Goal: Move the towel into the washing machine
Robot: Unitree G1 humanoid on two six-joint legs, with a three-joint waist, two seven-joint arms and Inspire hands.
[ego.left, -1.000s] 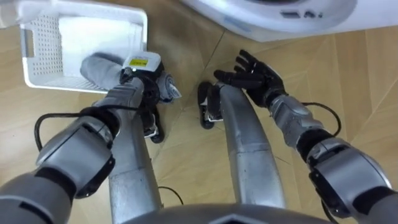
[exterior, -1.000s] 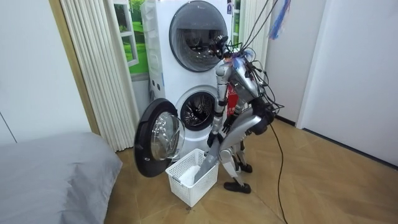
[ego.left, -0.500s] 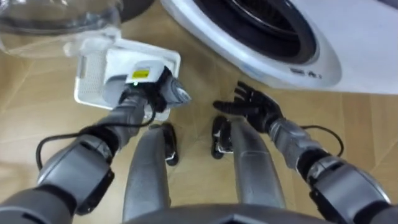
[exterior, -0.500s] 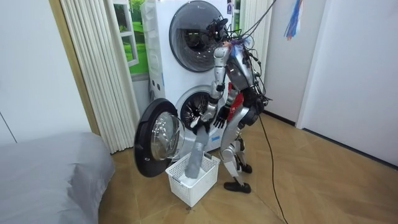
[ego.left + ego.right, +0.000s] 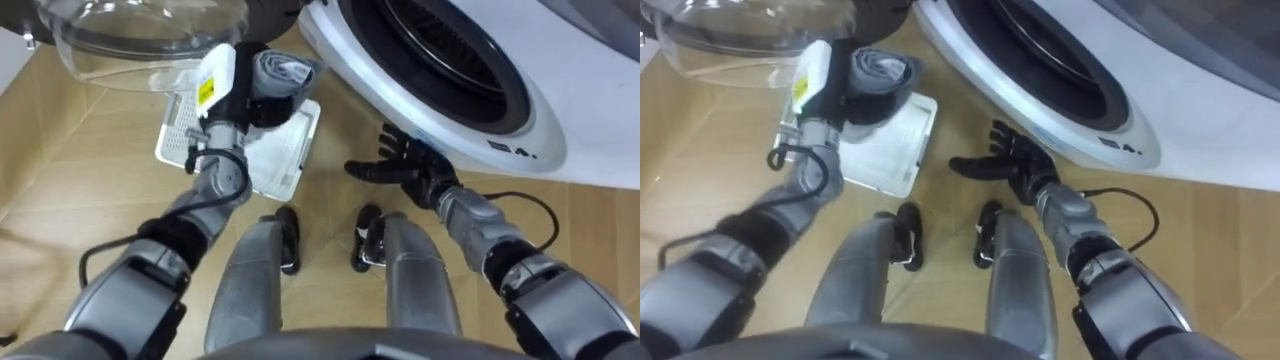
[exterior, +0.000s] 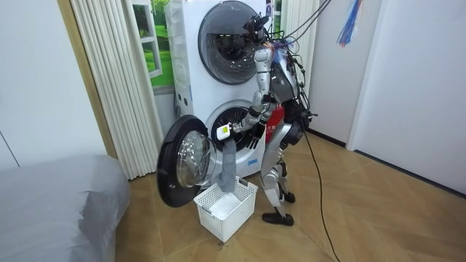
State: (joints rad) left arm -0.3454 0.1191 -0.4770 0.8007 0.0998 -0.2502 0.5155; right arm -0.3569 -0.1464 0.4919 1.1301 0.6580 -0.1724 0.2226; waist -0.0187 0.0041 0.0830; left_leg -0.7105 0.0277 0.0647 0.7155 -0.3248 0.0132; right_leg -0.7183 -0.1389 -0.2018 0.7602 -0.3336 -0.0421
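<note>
Towel [image 5: 275, 72] clamped in L hand [image 5: 235, 98] over basket [image 5: 176, 140]; R hand [image 5: 410, 170] fingers apart near washer [image 5: 445, 115]; its print [image 5: 505, 147] illegible

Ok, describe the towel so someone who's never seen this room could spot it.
Find the white washing machine with its round door swung open and the white basket on the floor in front. The towel is the long cloth hanging from the robot's left hand above that basket, grey where machine and basket are white.
</note>
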